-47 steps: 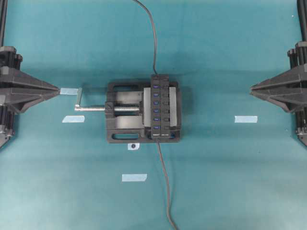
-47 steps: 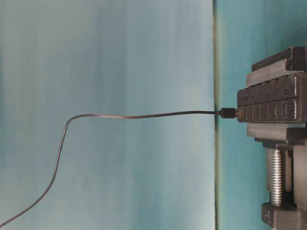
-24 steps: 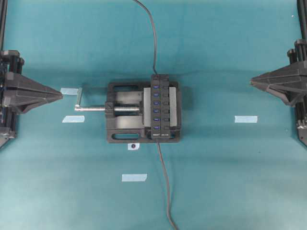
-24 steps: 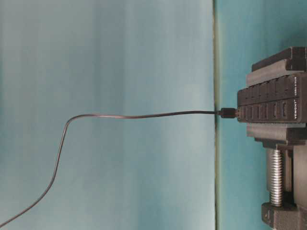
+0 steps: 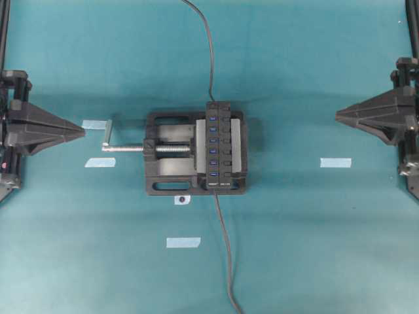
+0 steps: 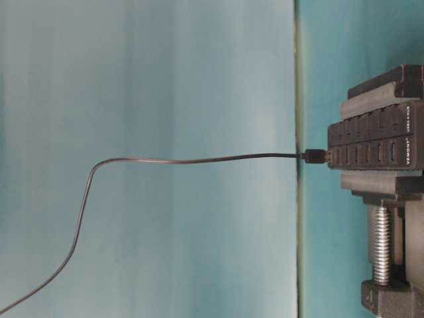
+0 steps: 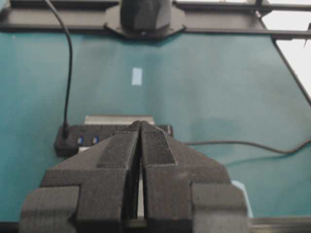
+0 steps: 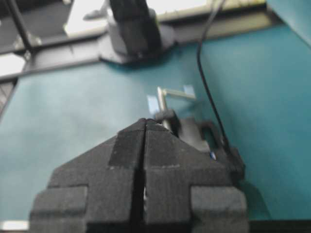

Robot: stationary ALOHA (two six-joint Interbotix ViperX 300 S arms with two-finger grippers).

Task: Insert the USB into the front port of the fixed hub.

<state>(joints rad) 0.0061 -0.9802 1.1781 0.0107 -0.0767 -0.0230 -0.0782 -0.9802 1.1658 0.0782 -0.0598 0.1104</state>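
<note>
The fixed hub (image 5: 219, 144) is a black bar with blue ports, clamped in a vise. The USB's thin dark-grey cable (image 5: 226, 255) runs up from the near table edge. Its plug end (image 5: 215, 194) meets the hub's near end face. In the left wrist view this cable (image 7: 243, 143) trails right from the hub (image 7: 87, 135), and the plug is hidden behind my fingers. My left gripper (image 5: 84, 131) is shut and empty at the far left, well clear of the hub. My right gripper (image 5: 337, 116) is shut and empty at the far right. The pads press together in both wrist views (image 7: 141, 124) (image 8: 146, 120).
The black vise (image 5: 163, 175) has a silver screw handle (image 5: 108, 134) pointing toward the left gripper. A second black cable (image 5: 208, 52) enters the hub's far end, with its plug (image 6: 315, 156) in the table-level view. Pale tape marks (image 5: 183, 243) (image 5: 335, 162) lie on the teal mat.
The right gripper's tip has crept a little toward the centre and the left arm has shifted slightly. The hub, vise and both cables have not moved.
</note>
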